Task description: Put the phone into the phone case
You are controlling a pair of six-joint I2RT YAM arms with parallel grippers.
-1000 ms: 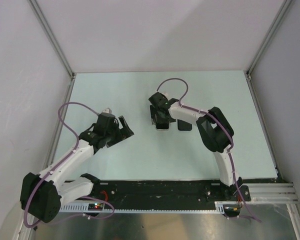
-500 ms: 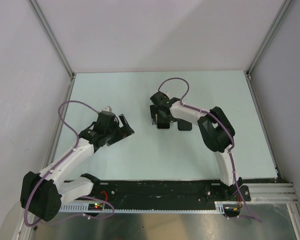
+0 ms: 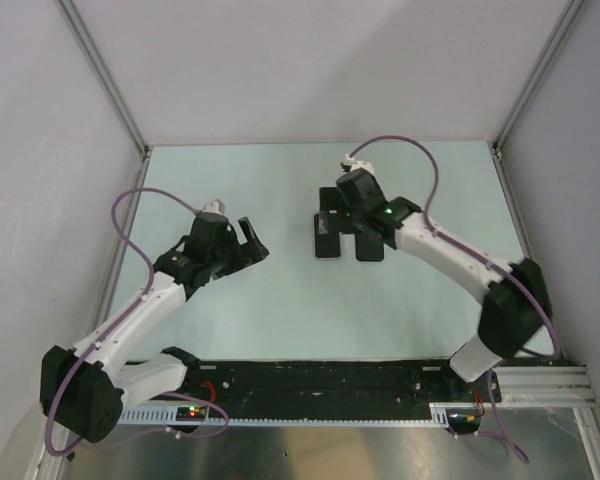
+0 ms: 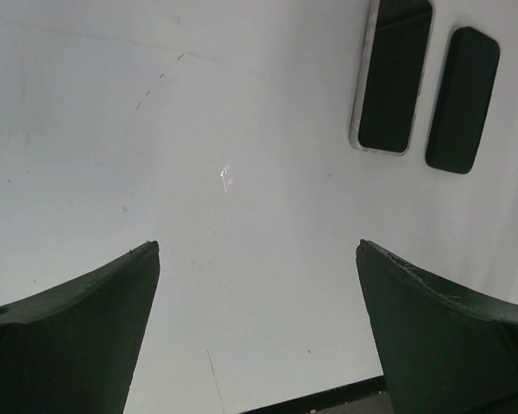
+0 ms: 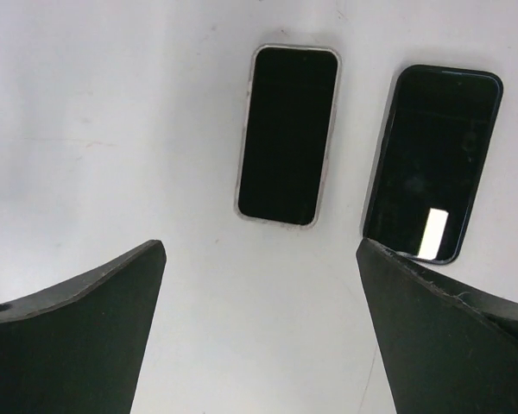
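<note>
Table (image 3: 230,300): phone (image 5: 287,135) seemingly inside phone case (image 5: 242,172)

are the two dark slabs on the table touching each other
No, in the right wrist view a strip of bare table separates the pale-rimmed slab from the glossy black slab.

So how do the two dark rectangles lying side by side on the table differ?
The left rectangle has a pale, see-through rim all round, like a clear case; the right rectangle is black right to its edge. The right one mirrors a bright patch of light; the left one shows none. Both lie flat on the table, apart, alike in size, with rounded corners.
</note>
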